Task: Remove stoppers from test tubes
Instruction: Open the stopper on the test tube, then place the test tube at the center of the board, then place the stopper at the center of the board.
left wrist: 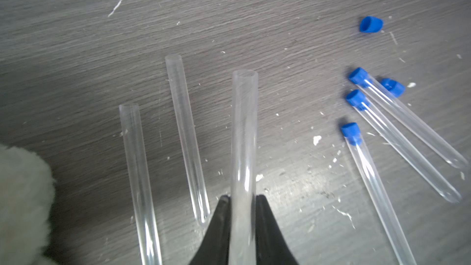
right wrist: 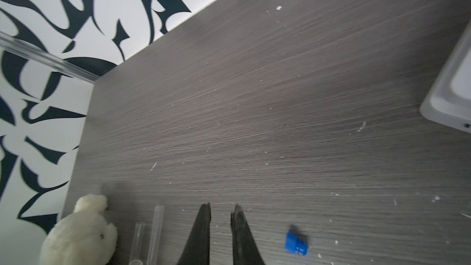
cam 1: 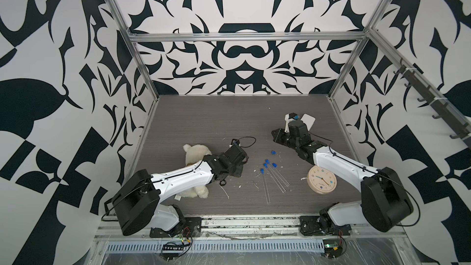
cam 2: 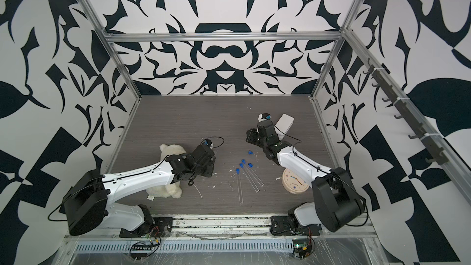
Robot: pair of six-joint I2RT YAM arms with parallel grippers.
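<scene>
Left wrist view: one bare tube clamped, three tubes stoppered.
The left gripper [left wrist: 242, 207] is seen closed on a clear tube [left wrist: 243, 136] whose mouth is bare. Two more bare tubes [left wrist: 187, 133] are laid on the table [left wrist: 229, 8] just beside it, with the plush toy [left wrist: 23, 200] at their far side. Three stoppered tubes [left wrist: 373, 182] are laid near one another, well apart from the held one, each with a blue stopper [left wrist: 351, 132] in its mouth. Two loose stoppers [left wrist: 370, 24] are noted on the table, one just beside a stoppered tube. In the right wrist view the right gripper [right wrist: 220, 212] is found with its jaws slightly apart and nothing between them; a blurred blue stopper [right wrist: 295, 243] is seen beside it.
</scene>
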